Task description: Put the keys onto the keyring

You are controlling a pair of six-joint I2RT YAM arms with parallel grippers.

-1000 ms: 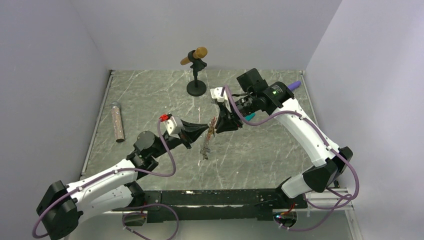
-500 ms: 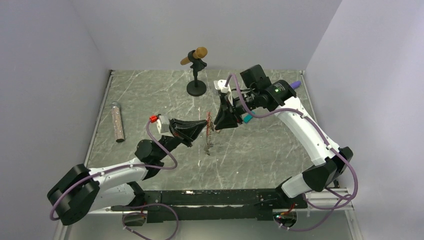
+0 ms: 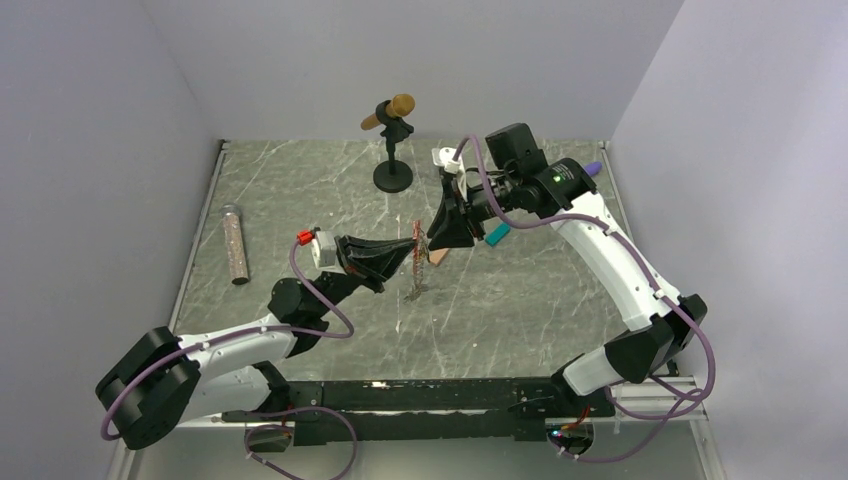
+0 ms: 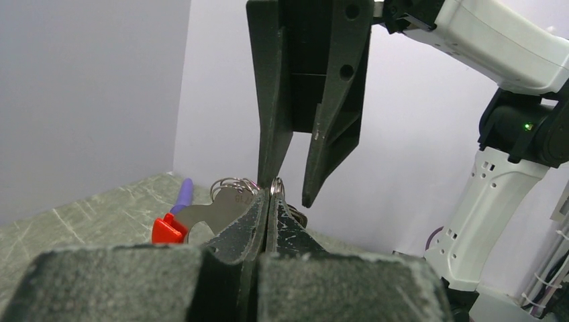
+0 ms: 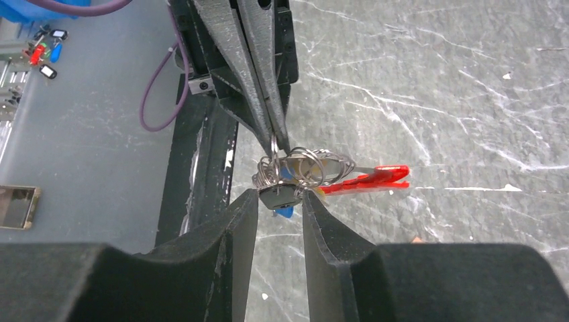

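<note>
My left hand [image 4: 269, 201] is clamped on a wire loop of the keyring [image 5: 305, 166], holding it off the bench [image 5: 436, 80], and my right hand [image 5: 278, 201] straddles the bunch with a narrow gap; gripping or not, I can't tell. I count one red clip [image 5: 376, 178], one half-hidden blue tag [image 5: 285, 212], one dark key [image 5: 275, 196] between my right fingers [image 5: 235, 228]; tangled loops blur the rest.

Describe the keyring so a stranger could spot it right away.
Above the middle of the marbled table, the left gripper and right gripper nearly meet tip to tip. The keyring dangles there, pinched by the left one: the only bunch of silvery rings with a red clip.
</note>
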